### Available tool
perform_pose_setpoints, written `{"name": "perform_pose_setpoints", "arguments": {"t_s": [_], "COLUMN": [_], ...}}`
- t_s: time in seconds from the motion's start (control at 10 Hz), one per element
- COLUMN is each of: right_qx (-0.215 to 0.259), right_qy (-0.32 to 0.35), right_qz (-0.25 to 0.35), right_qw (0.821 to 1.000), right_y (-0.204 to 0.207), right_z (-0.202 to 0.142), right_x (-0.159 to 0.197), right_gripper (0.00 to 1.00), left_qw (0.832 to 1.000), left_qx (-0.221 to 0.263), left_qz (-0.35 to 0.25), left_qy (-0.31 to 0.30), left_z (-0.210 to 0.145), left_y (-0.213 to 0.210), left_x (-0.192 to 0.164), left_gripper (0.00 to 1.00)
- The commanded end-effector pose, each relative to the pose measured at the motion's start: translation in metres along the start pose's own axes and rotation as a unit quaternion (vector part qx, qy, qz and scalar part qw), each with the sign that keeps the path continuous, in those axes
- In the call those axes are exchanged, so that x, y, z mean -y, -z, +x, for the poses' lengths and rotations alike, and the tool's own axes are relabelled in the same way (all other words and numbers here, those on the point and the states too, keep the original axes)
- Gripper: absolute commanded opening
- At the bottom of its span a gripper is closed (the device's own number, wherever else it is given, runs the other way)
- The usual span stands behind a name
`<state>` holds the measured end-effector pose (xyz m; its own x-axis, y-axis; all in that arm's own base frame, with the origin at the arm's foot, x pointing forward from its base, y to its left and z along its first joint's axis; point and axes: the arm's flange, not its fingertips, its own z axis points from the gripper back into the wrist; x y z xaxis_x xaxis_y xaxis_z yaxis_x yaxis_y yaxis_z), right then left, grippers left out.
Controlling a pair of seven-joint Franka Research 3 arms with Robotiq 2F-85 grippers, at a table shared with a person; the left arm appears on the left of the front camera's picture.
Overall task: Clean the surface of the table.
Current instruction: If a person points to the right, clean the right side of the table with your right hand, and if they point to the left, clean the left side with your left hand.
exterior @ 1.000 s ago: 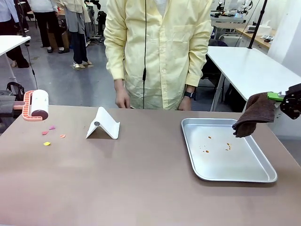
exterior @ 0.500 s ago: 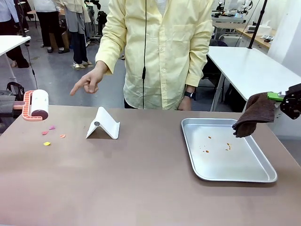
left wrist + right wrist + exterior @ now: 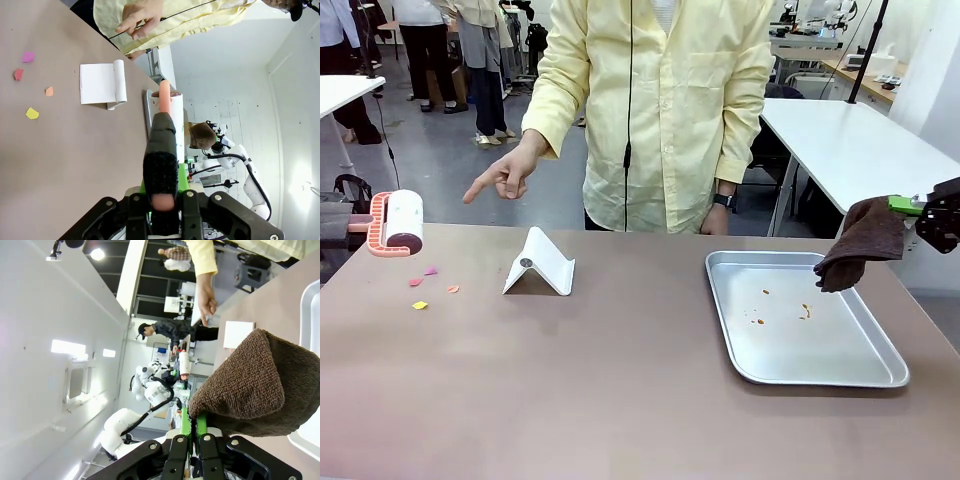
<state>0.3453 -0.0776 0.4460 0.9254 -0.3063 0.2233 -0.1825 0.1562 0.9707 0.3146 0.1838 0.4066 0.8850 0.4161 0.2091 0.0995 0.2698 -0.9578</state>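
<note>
1. Brown-taupe table (image 3: 620, 400) spans the front view, its near half bare. A person stands at the far edge, one hand (image 3: 505, 178) pointing towards the left end.
2. Left pincer (image 3: 162, 202) is clamped on the handle of a lint roller (image 3: 400, 222) at the table's far-left corner. Right pincer (image 3: 923, 208) pinches a brown cloth (image 3: 860, 250), which hangs over the right rim of a metal tray (image 3: 830, 350).
3. Coloured paper scraps (image 3: 425, 285) lie just beside the roller, near the left edge. A careless pass could, I judge, flick them off the table instead of lifting them.
4. The dangling cloth might catch the tray's rim and shift it, or drag its orange crumbs (image 3: 805, 311) onto the table.
5. A white folded stand (image 3: 540, 265) sits between the scraps and the tray, blocking any long sweep. The pointing hand is near the roller's likely path.
</note>
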Motion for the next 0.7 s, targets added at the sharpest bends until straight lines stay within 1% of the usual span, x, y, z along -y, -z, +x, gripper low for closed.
{"name": "perform_pose_setpoints", "arguments": {"t_s": [0.0,0.2,0.3,0.4,0.6], "right_qx": [0.003,0.003,0.003,0.003,0.003], "right_qy": [0.000,0.000,0.000,0.000,0.000], "right_qz": [0.004,0.004,0.004,0.004,0.004], "right_qw": [1.000,1.000,1.000,1.000,1.000], "right_y": [0.000,0.000,0.000,0.000,0.000], "right_z": [0.000,0.000,0.000,0.000,0.000], "right_x": [-0.005,-0.005,-0.005,-0.005,-0.005], "right_gripper": [0.00,0.00,0.00,0.00,0.00], "left_qw": [1.000,0.996,0.992,0.986,0.978], "left_qx": [0.000,0.023,0.034,0.061,0.063], "left_qz": [0.000,0.082,0.118,0.152,0.190], "left_qy": [0.000,0.010,0.001,-0.010,-0.060], "left_z": [0.000,0.016,0.021,0.026,0.038], "left_y": [0.000,-0.006,-0.011,-0.017,-0.018], "left_x": [0.000,-0.002,-0.006,-0.011,-0.028], "left_gripper": [0.22,0.22,0.22,0.22,0.22]}}
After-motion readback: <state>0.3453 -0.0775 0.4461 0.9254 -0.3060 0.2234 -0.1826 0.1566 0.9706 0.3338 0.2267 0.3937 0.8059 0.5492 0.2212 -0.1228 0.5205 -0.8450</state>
